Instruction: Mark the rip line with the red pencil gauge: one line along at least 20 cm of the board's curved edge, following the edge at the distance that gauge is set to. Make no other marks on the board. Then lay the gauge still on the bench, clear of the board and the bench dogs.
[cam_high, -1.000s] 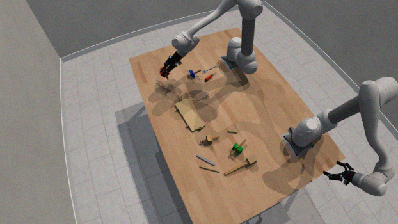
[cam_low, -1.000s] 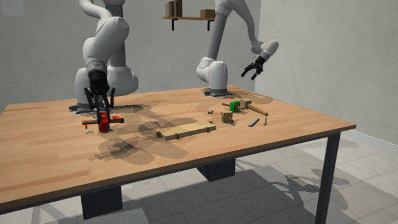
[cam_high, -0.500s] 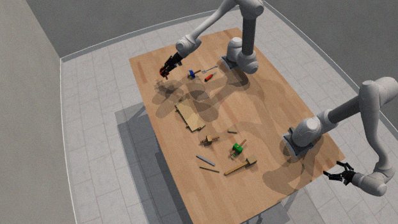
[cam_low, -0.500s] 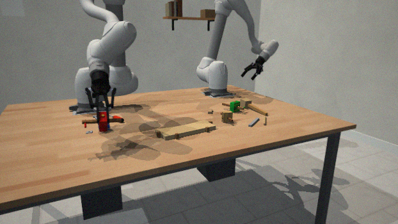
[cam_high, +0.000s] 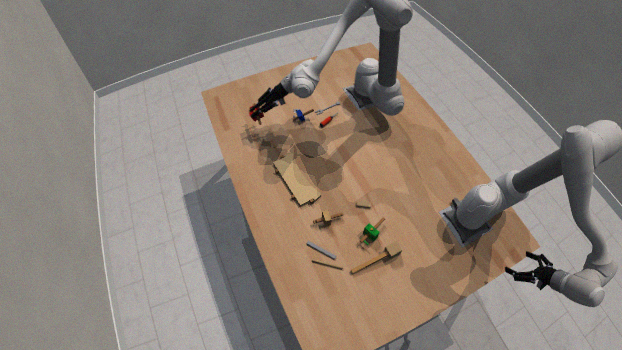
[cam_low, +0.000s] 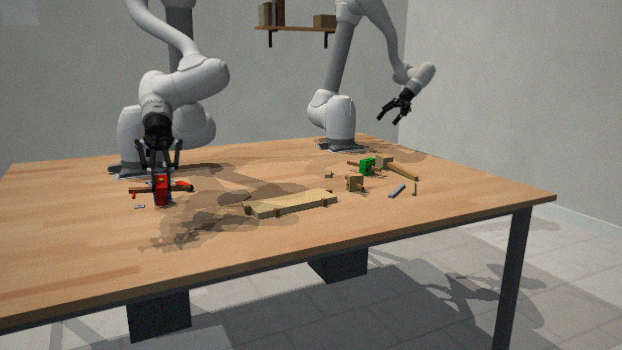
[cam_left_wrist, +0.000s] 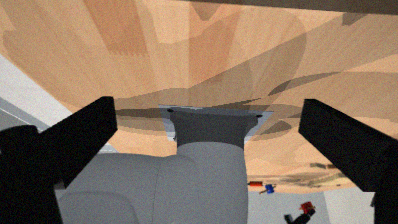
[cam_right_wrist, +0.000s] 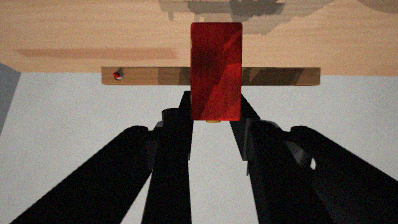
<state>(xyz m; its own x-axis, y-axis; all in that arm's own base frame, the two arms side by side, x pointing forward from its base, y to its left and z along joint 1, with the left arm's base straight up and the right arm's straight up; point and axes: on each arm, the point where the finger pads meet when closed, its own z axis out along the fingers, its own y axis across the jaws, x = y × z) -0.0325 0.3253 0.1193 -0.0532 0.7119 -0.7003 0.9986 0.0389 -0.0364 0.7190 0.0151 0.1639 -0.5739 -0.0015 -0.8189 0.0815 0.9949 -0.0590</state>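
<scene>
Nearest in the exterior view, the pale board (cam_high: 297, 181) (cam_low: 290, 202) lies flat on the counter (cam_high: 425, 165) (cam_low: 75, 240) (cam_left_wrist: 210, 60) (cam_right_wrist: 60, 30), bench dogs (cam_high: 293, 199) (cam_low: 276, 212) around it. Well apart from it, the red pencil gauge (cam_high: 259, 115) (cam_low: 161, 191) (cam_left_wrist: 307, 206) (cam_right_wrist: 216, 70) hangs above the counter, its head gripped by the right tool (cam_high: 260, 106) (cam_low: 161, 175) (cam_left_wrist: 309, 210) (cam_right_wrist: 211, 105), fingers closed down to its width. Beyond the board stands a plain wooden gauge (cam_high: 326, 218) (cam_low: 355, 183), then a green one (cam_high: 371, 231) (cam_low: 367, 166) near the mallet (cam_high: 392, 251) (cam_low: 384, 161). Farther back, the left tool (cam_high: 518, 262) (cam_low: 388, 120) (cam_left_wrist: 208, 114) is wide open and empty. A wall shelf (cam_low: 295, 28) is behind.
</scene>
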